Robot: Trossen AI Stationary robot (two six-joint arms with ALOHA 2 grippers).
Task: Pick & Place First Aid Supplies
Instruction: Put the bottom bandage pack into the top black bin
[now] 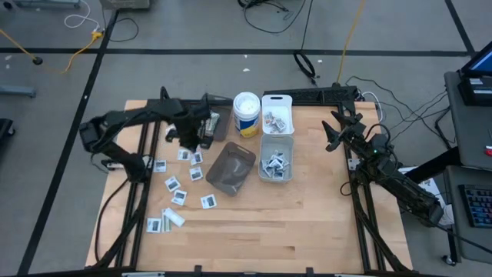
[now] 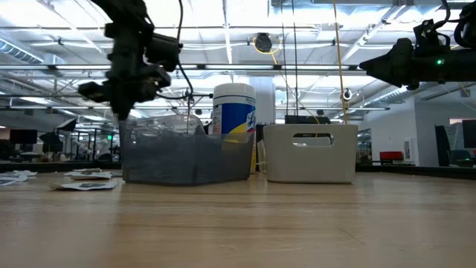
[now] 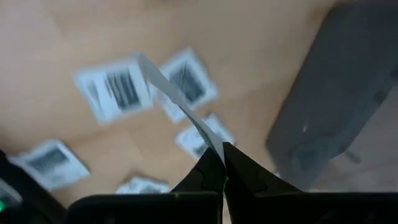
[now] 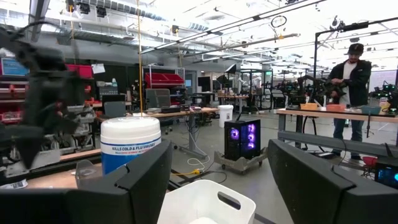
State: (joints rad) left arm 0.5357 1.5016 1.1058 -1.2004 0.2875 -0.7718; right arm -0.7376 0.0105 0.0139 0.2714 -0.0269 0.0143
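Left wrist view: the left gripper (image 3: 222,163), jaws pinching one packet (image 3: 177,102) by its edge, hangs above loose packets (image 3: 115,90) beside the smoky bin (image 3: 336,106). Such a thin edge-hold could slip during transfer. The right gripper (image 1: 338,127), jaws spread, waits at the right of the high view.

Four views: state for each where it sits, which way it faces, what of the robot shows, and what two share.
High view: above the table, looking straight down; both arms show, left gripper over scattered packets, right gripper waiting by the white bin.
Low view: at tabletop height, looking level across at the smoky bin; both arms hang in from above.
Left wrist view: looks down past shut fingers pinching a packet.
Right wrist view: looks past open fingers into the room.
Shared: the wipes canister shows in high, low and right wrist views.
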